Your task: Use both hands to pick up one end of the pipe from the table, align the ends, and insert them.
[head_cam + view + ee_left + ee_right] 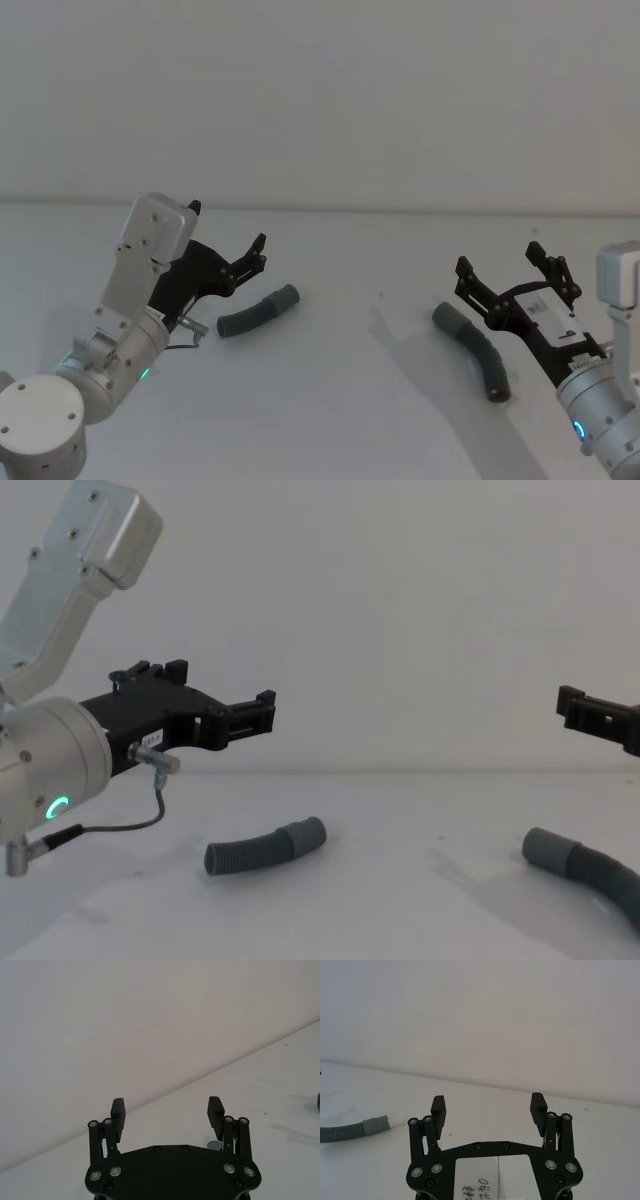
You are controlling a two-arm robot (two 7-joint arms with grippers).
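Grey and ribbed, the short piece (258, 312) is lying on the white surface (350, 410) just beside the left tool (228, 228). The long piece (475, 348) is lying well apart from it, near the right tool (498, 258). Both tools are hovering above the surface with jaws standing wide apart, gripping nothing (no grasp yet). The reach looks to be the step in hand. Next, each tool is likely going to need lowering over its piece close behind the cuffs (287, 296), leaving them free for aligning.
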